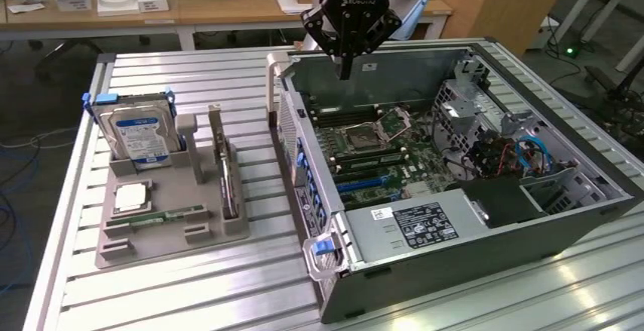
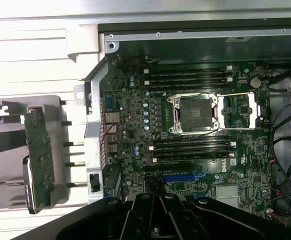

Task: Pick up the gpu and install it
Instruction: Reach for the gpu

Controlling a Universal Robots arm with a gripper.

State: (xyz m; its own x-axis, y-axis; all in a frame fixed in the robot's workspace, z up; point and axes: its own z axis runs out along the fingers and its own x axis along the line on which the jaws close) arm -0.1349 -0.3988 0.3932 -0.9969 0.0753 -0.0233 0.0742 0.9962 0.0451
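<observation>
Exterior view: the tool (image 1: 345, 68) hung over the far edge of the open computer case (image 1: 483, 233), pointing straight down.
Tool state: pinched fully together and empty, with nothing caught between the tips.
Graphics card (image 1: 228, 174): stood on its long edge in a slot of the grey holder (image 1: 171, 237), on the exterior view's left, outside the case and well apart from the tool.
Hard drive (image 1: 141, 136): upright in the same holder, near the card, further towards the exterior view's left.
Memory stick (image 1: 166, 215): stood on its long edge in the holder, near its front.
Desk (image 1: 201, 293): slatted metal, carrying holder and case side by side.
Wrist view: looked down on the motherboard (image 2: 130, 135) inside the case.
Processor socket (image 2: 193, 112): sat in the middle of the board, its metal frame swung open beside it.
Blue slot (image 2: 183, 177): lay across the board, just beside the tool's dark body at the edge of the wrist view.
Card from the wrist: seen edge-on beyond the case wall, seated in the holder.
</observation>
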